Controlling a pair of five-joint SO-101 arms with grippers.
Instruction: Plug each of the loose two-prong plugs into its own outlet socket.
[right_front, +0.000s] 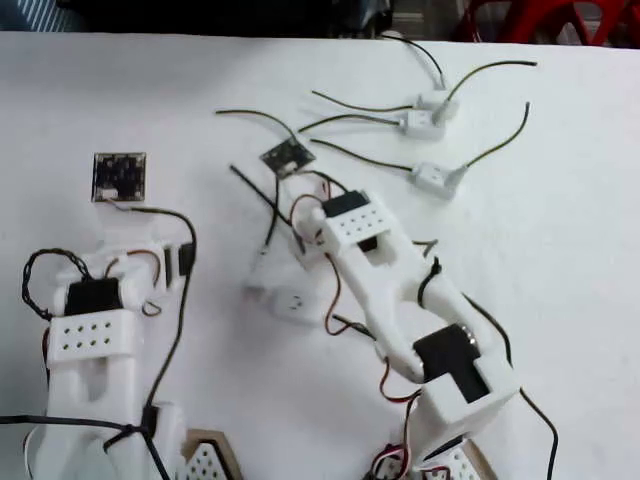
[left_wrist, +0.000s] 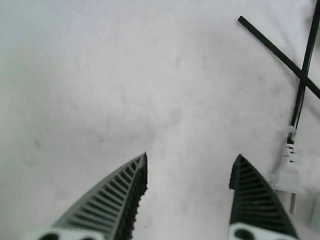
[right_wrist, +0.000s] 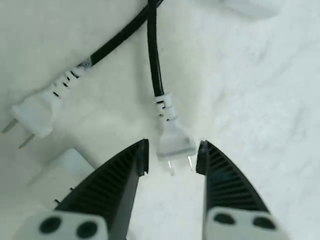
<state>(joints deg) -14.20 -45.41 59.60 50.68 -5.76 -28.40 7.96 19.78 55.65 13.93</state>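
White table (right_front: 560, 300) under both arms, and I am watching it through three cameras. My right gripper (right_wrist: 173, 156) is low over the table with its fingers spread, one on each side of a plug (right_wrist: 175, 143) that lies flat with its prongs toward the camera; I see a sliver of table on either side of it, so nothing is clamped. A second plug (right_wrist: 31, 116) lies just beside it, cable running off the other way, and the two black cables (right_wrist: 150, 45) cross farther out. A white socket (right_wrist: 70, 167) sits close by the second plug's prongs. From above, the right arm (right_front: 390, 280) reaches to mid-table, and three more sockets (right_front: 420, 123) with thin wires sit well apart at the far right. My left gripper (left_wrist: 191, 157) is also spread wide, over bare table. A stray plug (left_wrist: 286, 174) lies flat beside one finger, untouched; I cannot tell which plug it is.
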